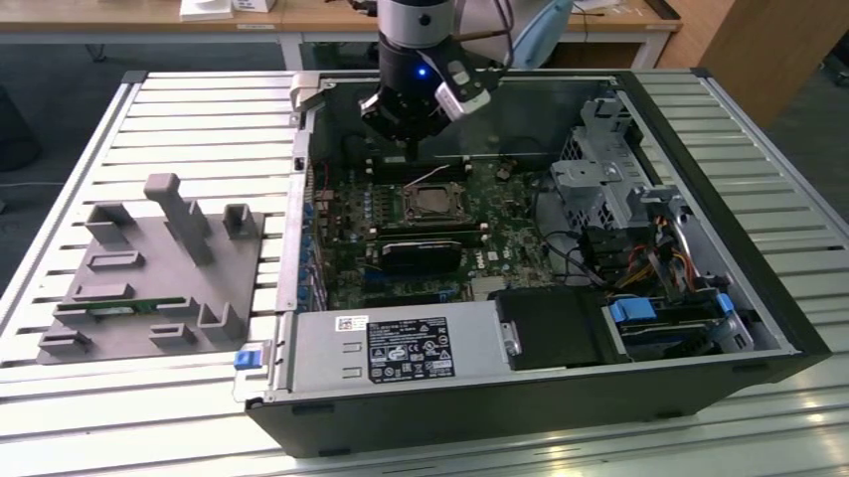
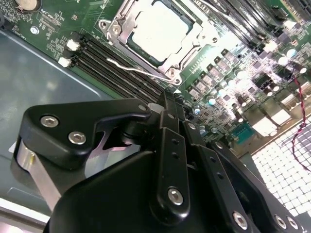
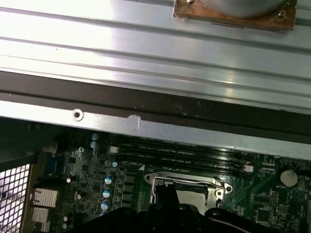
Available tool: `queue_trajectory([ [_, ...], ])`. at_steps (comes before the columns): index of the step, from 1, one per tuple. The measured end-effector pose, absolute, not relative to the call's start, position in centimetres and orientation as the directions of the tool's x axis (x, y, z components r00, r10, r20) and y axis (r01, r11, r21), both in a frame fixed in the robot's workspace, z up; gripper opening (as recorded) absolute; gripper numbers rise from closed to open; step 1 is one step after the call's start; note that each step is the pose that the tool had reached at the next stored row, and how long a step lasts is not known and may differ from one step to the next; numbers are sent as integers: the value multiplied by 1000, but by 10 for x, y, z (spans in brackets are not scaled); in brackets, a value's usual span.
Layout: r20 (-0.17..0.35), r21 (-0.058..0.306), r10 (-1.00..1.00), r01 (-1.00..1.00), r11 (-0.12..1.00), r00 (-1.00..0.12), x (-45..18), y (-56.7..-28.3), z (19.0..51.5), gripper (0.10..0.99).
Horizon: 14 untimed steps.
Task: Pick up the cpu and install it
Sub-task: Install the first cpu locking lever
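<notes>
- Nearest the exterior view, the dark front wall of the open computer case point(image 1: 531, 407) is running along the slatted bench point(image 1: 80, 119), with the silver power supply point(image 1: 392, 348) just behind it and the grey parts fixture point(image 1: 146, 268) sitting beside the case on the exterior view's left.
- Moving in, the black heatsink block point(image 1: 424, 250) is lying on the motherboard point(image 1: 345, 268), and just beyond it the cpu point(image 1: 427, 207) is already resting in its socket.
- In the second wrist view the cpu point(image 2: 158, 26) is showing its pale top inside the metal socket frame point(image 2: 109, 29), with the wire lever point(image 2: 131, 68) standing loose beside it, so I am judging the chip placed and the socket not yet latched.
- In the first wrist view the cpu point(image 3: 192, 196) is peeking just past the black body of the claw.
- The claw point(image 1: 414, 149) is hovering above the board, just beyond the socket, and in the second wrist view the claw point(image 2: 170, 112) is showing its fingers pressed together with nothing between them.
- Room is looking tight: memory slots point(image 2: 116, 65) are flanking the socket, the drive cage point(image 1: 603, 169) is crowding the exterior view's right, and the case's far wall point(image 3: 146, 124) is sitting close behind the arm point(image 1: 418, 40).
</notes>
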<state>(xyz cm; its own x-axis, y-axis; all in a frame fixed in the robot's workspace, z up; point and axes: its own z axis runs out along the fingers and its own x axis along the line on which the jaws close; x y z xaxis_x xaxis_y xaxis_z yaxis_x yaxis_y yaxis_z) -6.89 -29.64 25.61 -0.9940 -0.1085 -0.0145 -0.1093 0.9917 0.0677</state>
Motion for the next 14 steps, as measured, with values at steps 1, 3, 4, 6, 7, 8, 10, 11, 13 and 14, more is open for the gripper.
queue_trajectory([
  [1,-15,75,-103,-104,992,-995,-69,-296,256,106],
  [3,-16,82,-100,-101,992,-995,-69,-296,255,106],
  [4,-16,82,-100,-101,992,-995,-69,-296,255,106],
  [6,-16,82,-100,-101,992,-995,-69,-296,254,106],
  [7,-16,82,-100,-101,992,-995,-69,-296,254,106],
  [8,-16,82,-100,-101,992,-995,-69,-296,253,106],
  [10,-16,82,-100,-101,992,-995,-69,-296,253,106],
  [11,-16,82,-100,-101,992,-995,-69,-296,253,106],
  [13,-16,82,-100,-101,992,-995,-69,-296,253,106],
  [14,-16,82,-100,-101,992,-995,-69,-296,252,106],
])
